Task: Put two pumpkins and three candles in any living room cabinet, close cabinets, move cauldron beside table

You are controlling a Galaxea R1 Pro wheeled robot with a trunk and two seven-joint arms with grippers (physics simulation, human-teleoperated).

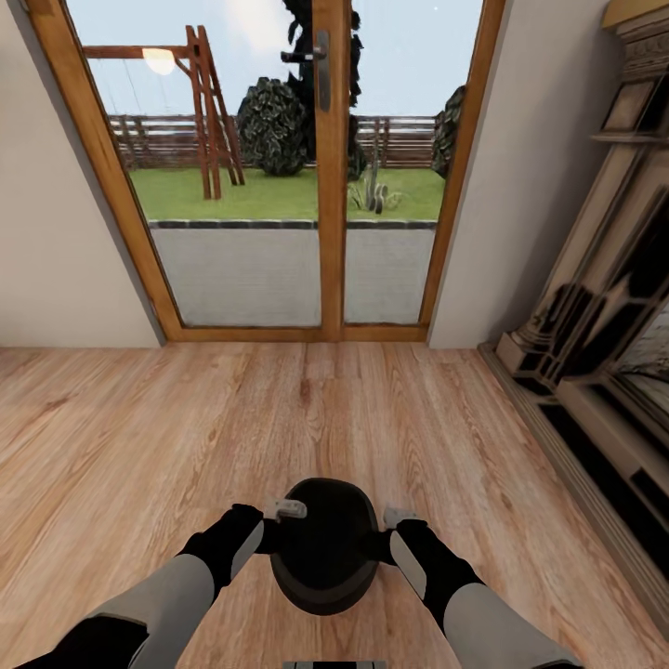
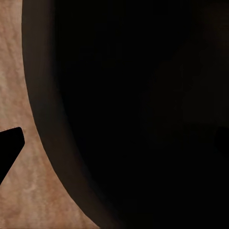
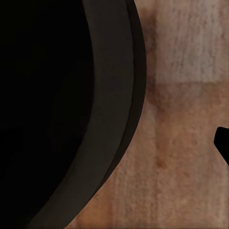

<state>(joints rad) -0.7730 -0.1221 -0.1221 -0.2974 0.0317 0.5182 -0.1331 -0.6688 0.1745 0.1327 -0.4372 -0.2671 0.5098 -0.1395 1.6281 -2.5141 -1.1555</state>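
Both arms forward, claws inward

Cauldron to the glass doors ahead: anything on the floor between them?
No. In the head view, the stretch between the cauldron, held between both arms, and the glass doors is bare wooden floor. The fireplace stands off to the right.

No readable text, label, brand, number or sign appears on anything here.

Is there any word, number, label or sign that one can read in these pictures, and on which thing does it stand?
None: no text, number or label can be read.
The cauldron between the left gripper and right gripper is plain black.
The glass door and fireplace carry no writing.
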